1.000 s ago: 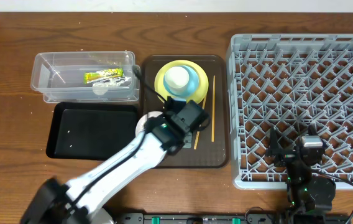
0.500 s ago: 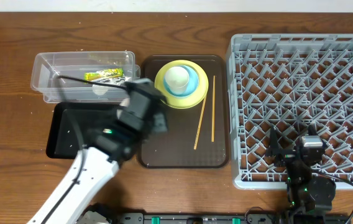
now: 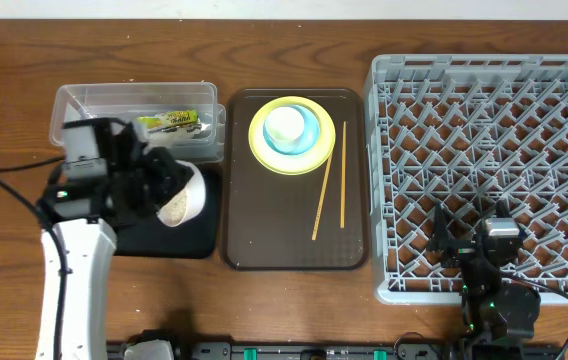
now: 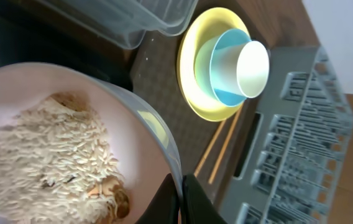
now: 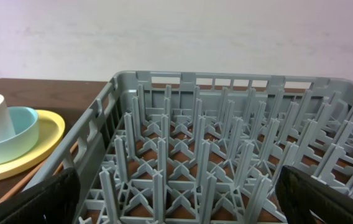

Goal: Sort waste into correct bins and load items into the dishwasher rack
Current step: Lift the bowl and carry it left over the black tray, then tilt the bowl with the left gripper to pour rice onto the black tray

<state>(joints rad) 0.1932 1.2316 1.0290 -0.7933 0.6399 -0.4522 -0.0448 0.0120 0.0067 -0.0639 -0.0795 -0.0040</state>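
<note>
My left gripper [image 3: 164, 178] [image 4: 183, 199] is shut on the rim of the white bowl [image 3: 186, 190] [image 4: 120, 118] and holds it tilted over the black tray [image 3: 186, 238]. The rice scraps [image 3: 174, 208] [image 4: 46, 155] are still in the bowl. The yellow-green wrapper [image 3: 172, 123] lies in the clear tub [image 3: 134, 100]. The napkin is hidden. The white cup [image 3: 286, 124] sits in the blue bowl [image 3: 309, 138] on the yellow plate [image 3: 264, 155]. Two chopsticks [image 3: 342, 185] lie beside them. My right gripper [image 3: 474, 238] [image 5: 176, 193] is open over the front of the grey rack [image 3: 484, 150].
The plate stack and chopsticks rest on the dark brown serving tray [image 3: 274, 230] between the bins and the rack. The clear tub is behind the black tray. Bare wooden table [image 3: 14, 230] lies to the left and along the back.
My left gripper carried the white bowl left, off the brown tray to above the black tray, and tipped it. The right arm has not moved.
</note>
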